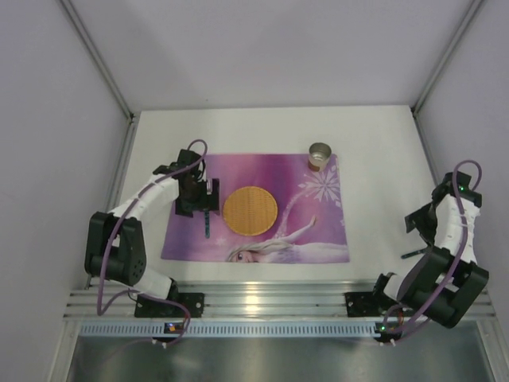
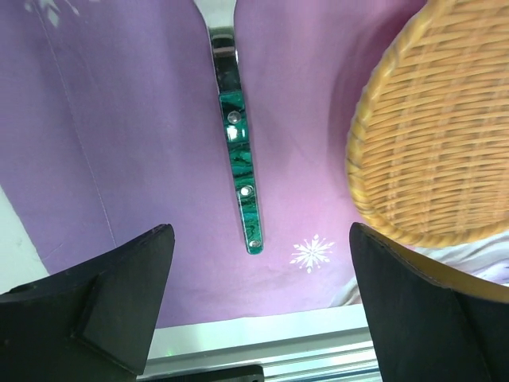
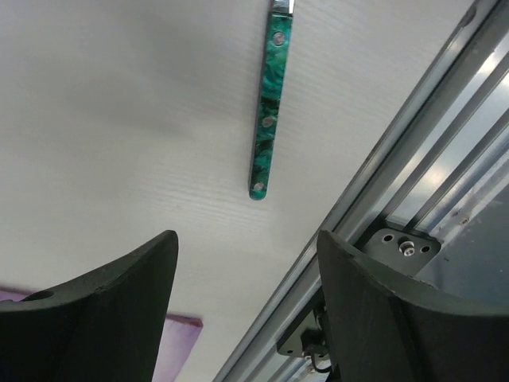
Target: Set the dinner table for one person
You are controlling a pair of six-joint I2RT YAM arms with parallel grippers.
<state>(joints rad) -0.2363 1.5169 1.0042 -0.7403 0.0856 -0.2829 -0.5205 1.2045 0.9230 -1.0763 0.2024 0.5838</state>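
Progress on the setting looks more than half made, judging by what lies in place. On the large plain white dinner table (image 1: 382, 143), a purple printed rectangular placemat (image 1: 318, 231) sits centred toward the near edge. It carries a round tan woven wicker plate (image 1: 250, 210) at its middle and a small metal cup (image 1: 320, 153) at its far right corner. A green marbled-handled metal utensil (image 2: 241, 171) lies flat on the mat just left of the wicker plate, handle toward the near edge; its head is cut off in the left wrist view, so I cannot tell fork from spoon. The left gripper (image 2: 258, 229) hovers directly above that handle with jaws spread wide and nothing between them, so this piece appears set down. A second green-handled utensil (image 3: 266, 119) rests on bare tabletop near the near right corner, well apart from the mat. The right gripper (image 3: 246, 235) hangs over it, jaws wide and empty. That piece probably remains to be carried to the plate's right side.
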